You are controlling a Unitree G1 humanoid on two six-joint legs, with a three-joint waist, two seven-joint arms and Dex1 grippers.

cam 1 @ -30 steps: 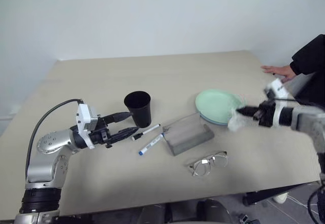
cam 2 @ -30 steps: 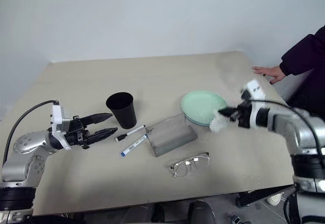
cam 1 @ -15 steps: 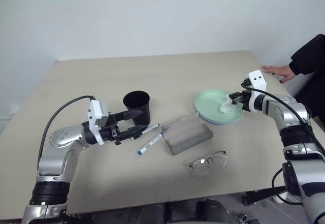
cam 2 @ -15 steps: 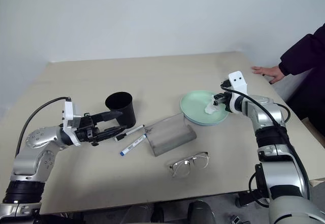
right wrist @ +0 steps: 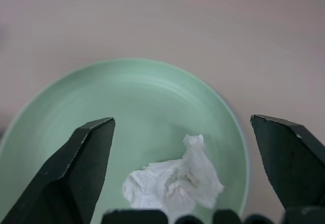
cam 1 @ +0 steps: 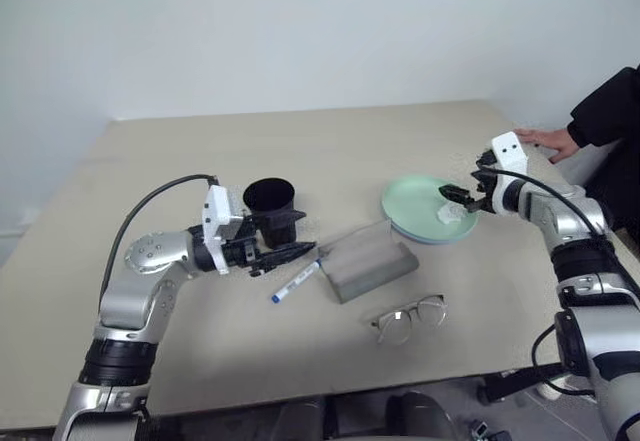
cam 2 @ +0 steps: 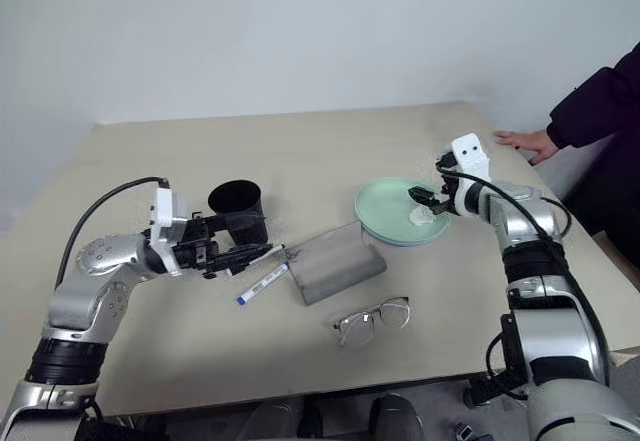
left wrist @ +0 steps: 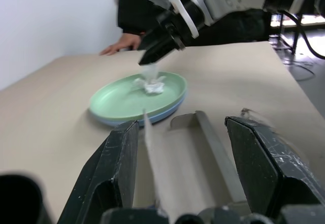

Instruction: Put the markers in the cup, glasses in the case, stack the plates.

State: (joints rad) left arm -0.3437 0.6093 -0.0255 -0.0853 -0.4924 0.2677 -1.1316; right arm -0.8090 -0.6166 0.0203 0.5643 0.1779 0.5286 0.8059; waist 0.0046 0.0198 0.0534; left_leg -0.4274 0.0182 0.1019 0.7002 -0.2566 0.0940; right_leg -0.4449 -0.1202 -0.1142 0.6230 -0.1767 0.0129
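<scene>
— Beige and matte, the table [cam 1: 330, 151] runs back to a plain pale wall. What sits in the plates?

— The mint green plate [cam 1: 415, 201] lies stacked on the light blue plate [left wrist: 152, 118], whose rim peeks out underneath. A crumpled white tissue [right wrist: 175, 179] rests in the green one, near its right edge.

— And the right gripper [cam 1: 462, 197]?

— It hangs just above the tissue, fingers spread wide, nothing between them.

— The cup [cam 1: 272, 208]?

— It stands upright left of centre; what its dark inside holds cannot be made out. The left gripper [cam 1: 290, 248] is right in front of it, fingers apart, with nothing between them; the black-capped marker [left wrist: 149, 153] lies on the table, mostly hidden behind the lower finger. The blue-capped marker [cam 1: 296, 283] lies on the table just beside it.

— The case [cam 1: 372, 266]?

— Open, flap up, nothing visible inside. The glasses [cam 1: 410, 319] lie on the table just in front of it.

— Anyone else?

— A person's hand [cam 1: 548, 140] rests on the far right corner.
</scene>
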